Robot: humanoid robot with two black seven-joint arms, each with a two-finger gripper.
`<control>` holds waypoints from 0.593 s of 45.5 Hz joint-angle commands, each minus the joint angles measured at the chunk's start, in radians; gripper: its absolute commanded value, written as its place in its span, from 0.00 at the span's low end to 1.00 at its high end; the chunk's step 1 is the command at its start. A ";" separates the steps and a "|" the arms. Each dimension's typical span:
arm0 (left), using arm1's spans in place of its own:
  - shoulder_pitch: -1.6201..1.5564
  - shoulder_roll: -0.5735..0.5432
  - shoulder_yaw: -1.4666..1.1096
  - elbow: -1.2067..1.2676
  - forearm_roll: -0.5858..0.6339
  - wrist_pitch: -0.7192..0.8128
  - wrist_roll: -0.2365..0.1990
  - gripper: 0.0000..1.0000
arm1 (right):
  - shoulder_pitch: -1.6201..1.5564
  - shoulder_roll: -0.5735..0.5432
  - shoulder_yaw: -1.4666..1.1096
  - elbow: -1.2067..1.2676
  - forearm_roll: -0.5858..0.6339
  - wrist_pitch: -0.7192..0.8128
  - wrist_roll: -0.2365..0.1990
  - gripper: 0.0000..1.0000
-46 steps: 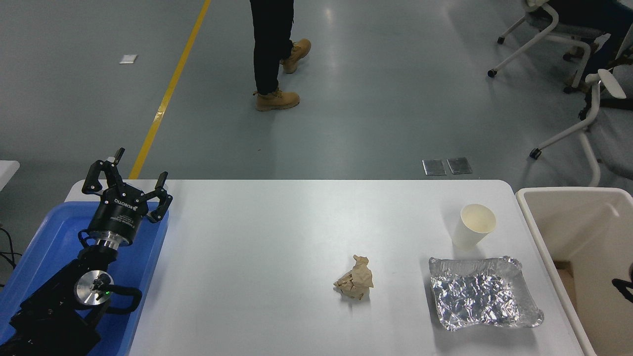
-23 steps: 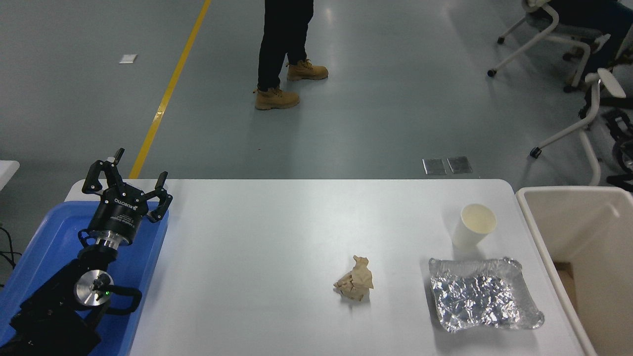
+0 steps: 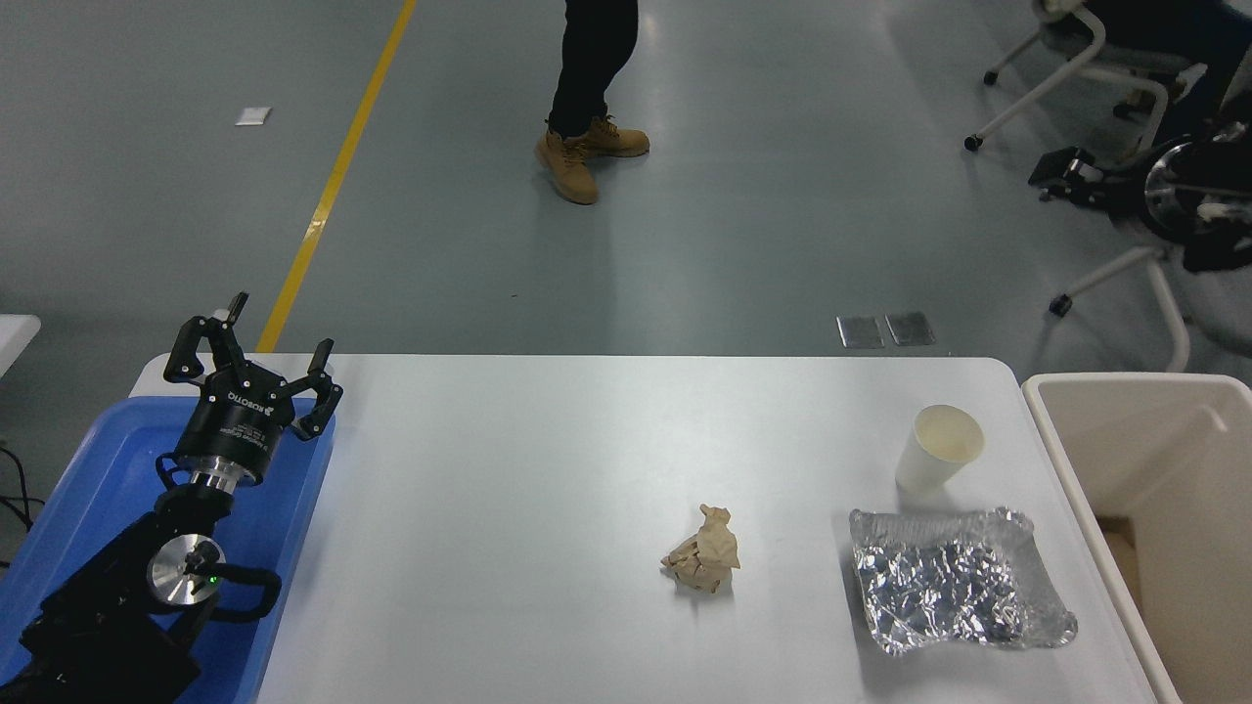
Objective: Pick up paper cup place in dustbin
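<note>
Dustbin (image 3: 1051,430) cut off at right edge, paper cup (image 3: 939,450) upright nearby

Left pincer (image 3: 256,360) parked at lower left over the blue tray (image 3: 88,489), fingers spread apart, holding nothing. Right arm partly in frame at top right. Paper cup (image 3: 939,450) upright near the table's (image 3: 509,469) far right corner, nothing touching it. Foil tray (image 3: 959,579) just in front of the cup, crinkled, near the right edge. Brown paper wad (image 3: 704,562) left of the foil tray, apart from it, roughly mid-table. Dustbin (image 3: 1105,383) sits just beside the table's right edge, cut off by the frame. Person's legs and tan boots (image 3: 577,161) on the floor beyond the table. Office chairs (image 3: 1125,88) top right.
</note>
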 commanded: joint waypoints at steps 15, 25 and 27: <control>0.000 0.000 0.000 0.000 0.000 0.000 0.000 0.98 | 0.398 -0.004 0.031 0.316 -0.049 0.459 0.000 1.00; 0.000 0.000 0.000 0.000 0.000 0.000 0.000 0.98 | 0.412 -0.003 0.031 0.314 -0.050 0.497 0.000 1.00; 0.000 0.000 0.000 0.000 0.000 0.000 0.000 0.98 | 0.401 -0.001 0.031 0.313 -0.053 0.492 -0.001 1.00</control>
